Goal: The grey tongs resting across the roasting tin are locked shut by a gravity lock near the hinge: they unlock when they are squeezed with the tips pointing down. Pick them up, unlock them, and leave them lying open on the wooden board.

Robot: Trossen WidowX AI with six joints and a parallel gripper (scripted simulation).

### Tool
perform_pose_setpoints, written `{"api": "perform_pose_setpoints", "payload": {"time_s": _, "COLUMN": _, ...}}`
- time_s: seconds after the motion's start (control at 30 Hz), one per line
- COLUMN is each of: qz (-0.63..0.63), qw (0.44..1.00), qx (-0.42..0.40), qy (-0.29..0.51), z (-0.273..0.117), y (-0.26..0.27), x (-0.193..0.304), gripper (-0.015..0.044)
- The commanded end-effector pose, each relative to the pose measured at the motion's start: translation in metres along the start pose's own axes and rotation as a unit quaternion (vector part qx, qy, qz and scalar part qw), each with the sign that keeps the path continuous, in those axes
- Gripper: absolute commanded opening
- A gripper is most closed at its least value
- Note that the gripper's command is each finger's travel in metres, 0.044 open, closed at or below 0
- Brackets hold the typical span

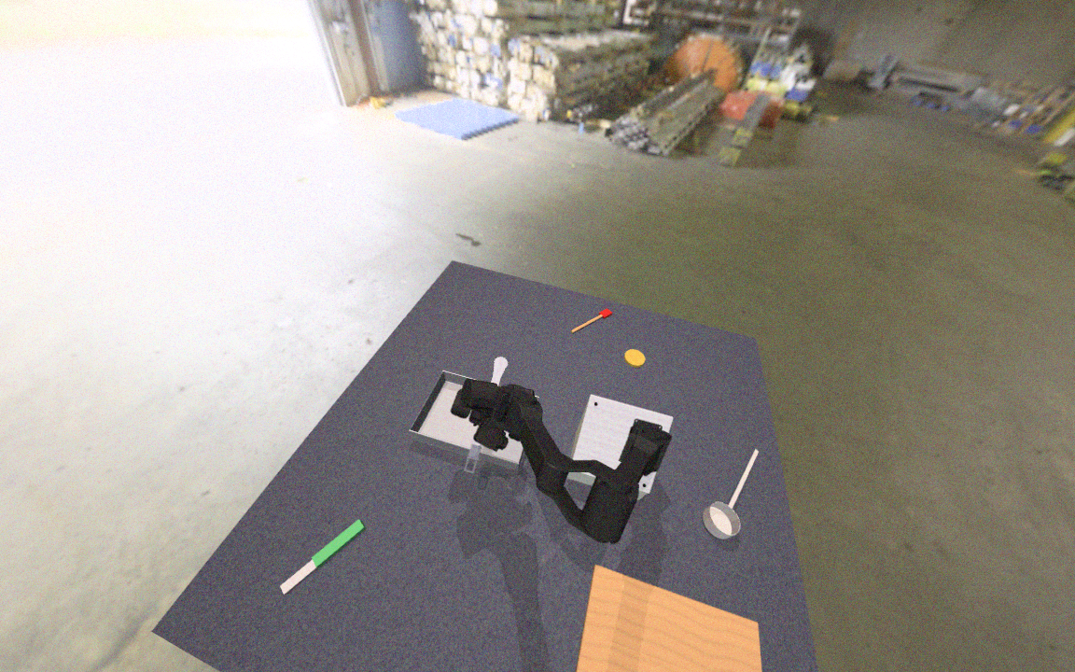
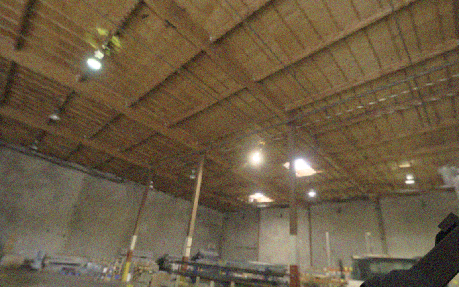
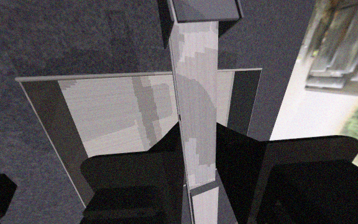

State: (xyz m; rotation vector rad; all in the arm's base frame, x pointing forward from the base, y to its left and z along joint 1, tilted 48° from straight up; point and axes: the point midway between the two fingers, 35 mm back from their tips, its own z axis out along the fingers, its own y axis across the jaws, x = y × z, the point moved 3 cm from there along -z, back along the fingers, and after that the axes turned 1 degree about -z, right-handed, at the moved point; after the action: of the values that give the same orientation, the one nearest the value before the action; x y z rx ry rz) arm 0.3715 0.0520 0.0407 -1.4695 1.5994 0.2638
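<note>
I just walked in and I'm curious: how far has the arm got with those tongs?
Done: the gripper has shut on the grey tongs, its black fingers pressed against both sides. In hand: the tongs hang over the roasting tin, seemingly lifted off it. Left: unlocking them with tips pointing down, carrying them to the wooden board, which has no tongs on it, and letting go.
</note>
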Motion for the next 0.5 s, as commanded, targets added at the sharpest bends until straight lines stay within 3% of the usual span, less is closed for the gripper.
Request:
{"api": "perform_pose_setpoints", "payload": {"time_s": 0.0, "qz": -0.002, "qw": 1.000, "qx": -0.001, "qy": 0.001, "z": -0.0020, "y": -0.0035, "x": 0.0009, "gripper": -0.0150}}
{"api": "perform_pose_setpoints", "payload": {"time_s": 0.47, "qz": -0.004, "qw": 0.996, "qx": -0.083, "qy": 0.011, "z": 0.0056, "y": -0.0086, "x": 0.0044, "gripper": -0.0150}}
